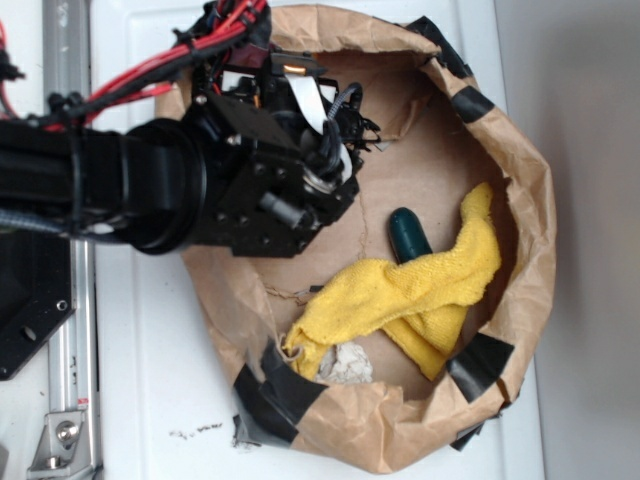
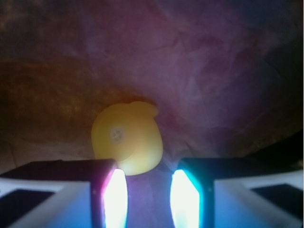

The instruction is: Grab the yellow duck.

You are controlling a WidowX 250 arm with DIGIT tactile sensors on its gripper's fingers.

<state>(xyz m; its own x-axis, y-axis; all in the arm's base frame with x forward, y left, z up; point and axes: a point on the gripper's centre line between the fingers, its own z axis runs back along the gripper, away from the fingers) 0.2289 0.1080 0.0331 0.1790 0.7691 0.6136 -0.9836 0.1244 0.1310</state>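
**Duck sits just past the open fingers**

Two glowing fingers (image 2: pixel 115 199) fill the bottom of the wrist view, one on each side. They stand apart with an empty gap between them, and they hold nothing. The gripper (image 2: pixel 149 197) points down at the brown paper floor. Just past the left finger lies the yellow duck (image 2: pixel 127 138), with its flat underside and a small round hole facing the camera. Its lower edge comes close to the left fingertip, but I cannot tell if they touch. Bare paper lies all around the duck.

From outside, the black arm (image 1: pixel 200 180) reaches into the paper bag (image 1: pixel 525 180), and it hides the duck. The bag's rolled rim has black tape (image 1: pixel 480 365) on it. A yellow towel (image 1: pixel 420 295) lies by the far wall, partly over a dark green thing (image 1: pixel 408 235). A crumpled white lump (image 1: pixel 345 365) peeks out from under the towel's end.
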